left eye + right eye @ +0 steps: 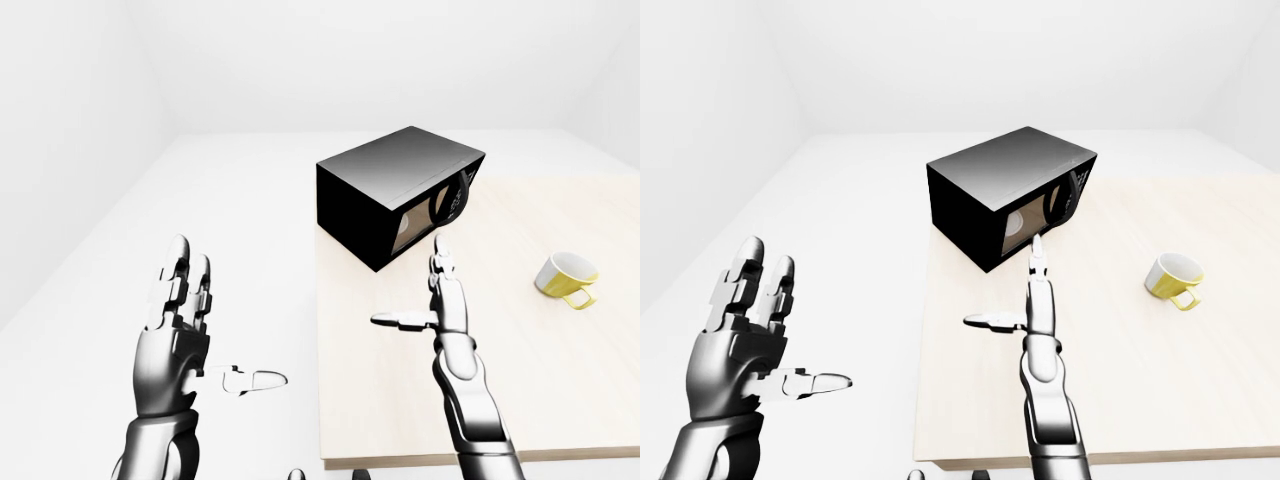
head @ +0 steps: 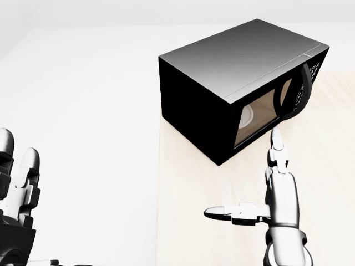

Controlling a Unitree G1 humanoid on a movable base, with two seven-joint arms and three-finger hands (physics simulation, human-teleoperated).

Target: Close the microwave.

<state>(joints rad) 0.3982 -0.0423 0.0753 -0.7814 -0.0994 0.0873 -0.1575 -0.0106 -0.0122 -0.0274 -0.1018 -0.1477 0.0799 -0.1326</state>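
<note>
On the pale wooden table, toward its upper left corner in the left-eye view: black box-shaped microwave, turned at an angle. Door flush with the front, cavity and pale turntable visible through its window. Already shut.

Right hand raised below the window, fingers stretched straight up toward the door's lower edge, thumb out sideways. Released, grasping nothing. Fingertips near the door in the head view, but contact impossible to confirm; probably still apart.

Left hand off the table's left side, over the white floor, fingers spread, thumb out, equally empty. No part in this step, by the look of it.

Now, to do this well: probably best to keep the right hand clear of the door and leave it shut. Risk worth watching: a push too near the hinge or too hard could slide the whole microwave across the smooth tabletop.

Yellow mug with white interior lying tilted far to the right, well apart from the action.

No brand, label or legible writing anywhere; control panel too dark and small to read.
</note>
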